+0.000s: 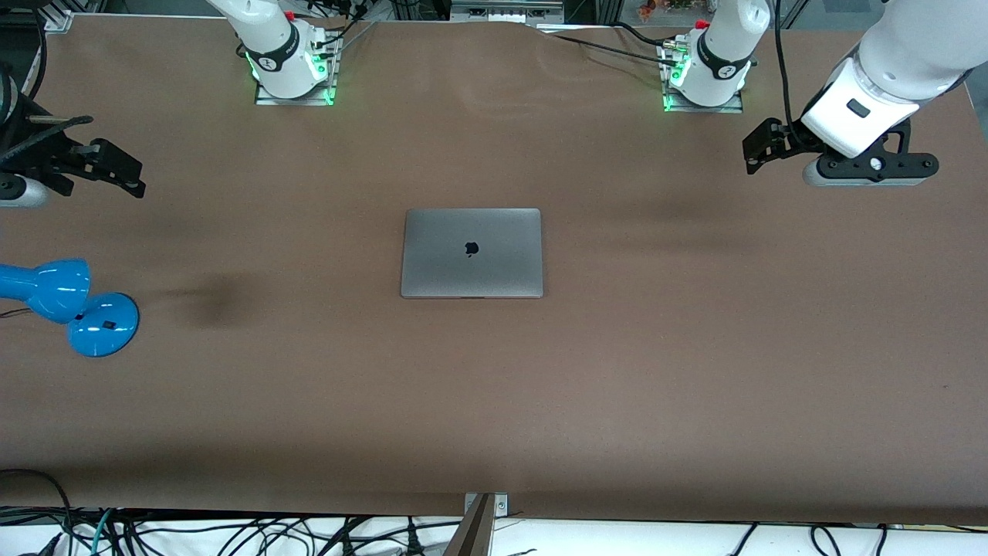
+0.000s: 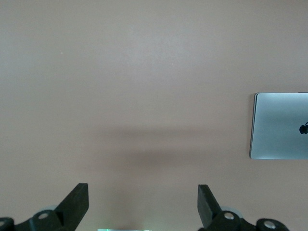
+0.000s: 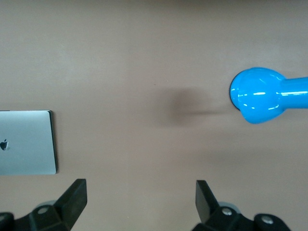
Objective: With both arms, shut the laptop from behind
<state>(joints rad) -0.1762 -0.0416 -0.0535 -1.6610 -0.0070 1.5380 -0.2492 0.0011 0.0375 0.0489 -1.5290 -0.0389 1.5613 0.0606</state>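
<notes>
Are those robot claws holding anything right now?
No. The left claw and right claw both hang open over bare table; the laptop lies shut, untouched.

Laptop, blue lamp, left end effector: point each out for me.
laptop (image 1: 472, 252): front view, middle of closed lid.
blue lamp (image 1: 102, 325): front view, round base.
left end effector (image 2: 143, 202): left wrist view, gap between open fingertips.

My work surface is a broad brown table (image 1: 695, 371) under soft, even light, with a glossy blue desk lamp (image 1: 69, 305) at the right arm's end and a tangle of black cables (image 1: 231, 533) along the camera-side edge.
</notes>
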